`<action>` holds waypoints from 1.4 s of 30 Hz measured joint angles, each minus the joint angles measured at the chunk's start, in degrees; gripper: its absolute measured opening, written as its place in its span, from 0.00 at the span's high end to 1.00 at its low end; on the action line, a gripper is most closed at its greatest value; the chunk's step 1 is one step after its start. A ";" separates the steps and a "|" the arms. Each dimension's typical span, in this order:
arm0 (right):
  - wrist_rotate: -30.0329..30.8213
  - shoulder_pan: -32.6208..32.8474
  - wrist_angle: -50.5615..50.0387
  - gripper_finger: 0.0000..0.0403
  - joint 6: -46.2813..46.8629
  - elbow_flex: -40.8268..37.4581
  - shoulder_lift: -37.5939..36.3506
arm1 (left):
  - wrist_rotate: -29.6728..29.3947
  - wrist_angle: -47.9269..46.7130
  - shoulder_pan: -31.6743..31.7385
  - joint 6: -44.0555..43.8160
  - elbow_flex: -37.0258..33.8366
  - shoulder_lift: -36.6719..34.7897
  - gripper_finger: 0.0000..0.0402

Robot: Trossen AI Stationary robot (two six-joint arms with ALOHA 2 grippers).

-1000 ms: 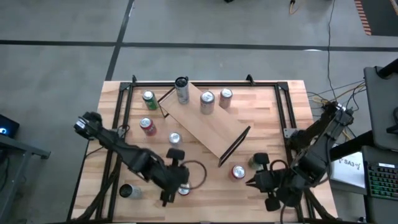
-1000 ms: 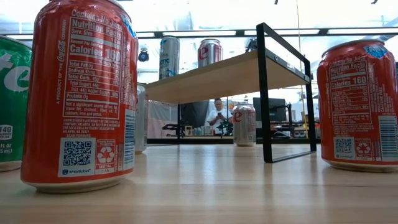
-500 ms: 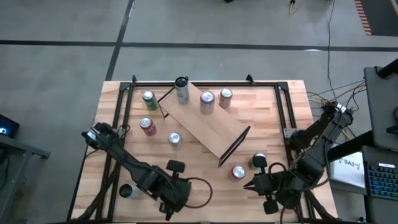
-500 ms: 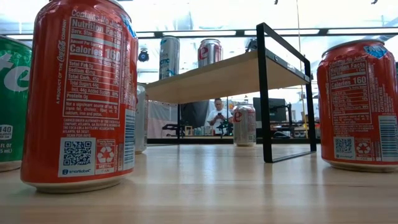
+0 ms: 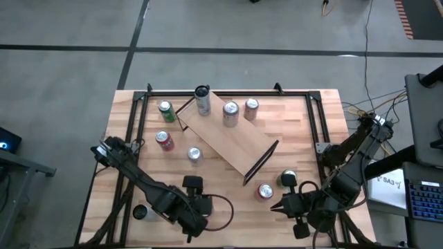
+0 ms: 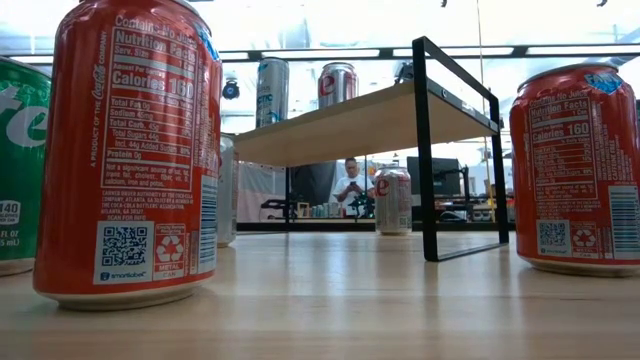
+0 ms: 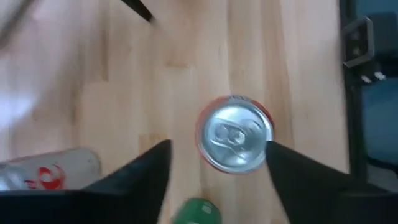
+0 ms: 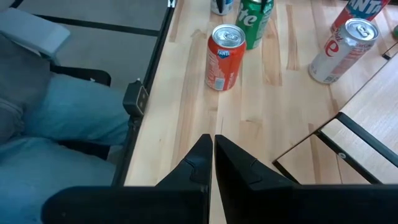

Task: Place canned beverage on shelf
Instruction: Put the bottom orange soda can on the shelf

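Approach step: the left gripper hangs spread above an upright red can near the table's front edge, one finger either side of its bright round aluminium lid, nothing held. The next move probably calls for descending and closing on the smooth cylindrical wall, then carrying it to the shelf, a pale wood board on thin black frames mid-table. The right gripper waits pinched together at the front right.

One camera high up looking straight down, one low on the table (very near cans), both seeing the shelf
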 joint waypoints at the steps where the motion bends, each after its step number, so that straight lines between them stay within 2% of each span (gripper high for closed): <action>1: 0.00 0.00 -0.01 0.98 -0.01 0.00 0.00 | -0.54 0.16 -0.01 0.18 -0.02 0.00 0.29; 5: 0.00 0.00 0.02 0.98 0.00 -0.10 0.00 | 0.71 0.71 -0.01 0.24 -0.07 0.13 0.12; 9: -0.03 0.00 -0.01 0.98 -0.02 -0.49 0.02 | 1.79 1.66 0.01 0.22 -0.11 1.07 0.05; 22: -0.03 0.00 -0.02 0.98 0.00 -0.59 0.12 | 3.40 3.36 0.06 -0.55 -0.28 3.03 0.05; 31: -0.04 0.00 0.02 0.98 0.04 -0.61 0.15 | 3.39 7.31 0.23 -1.63 -4.27 3.10 0.05; 42: -0.04 0.00 0.02 0.98 0.20 -0.61 0.15 | 1.77 8.07 0.26 -2.38 -5.83 3.10 0.05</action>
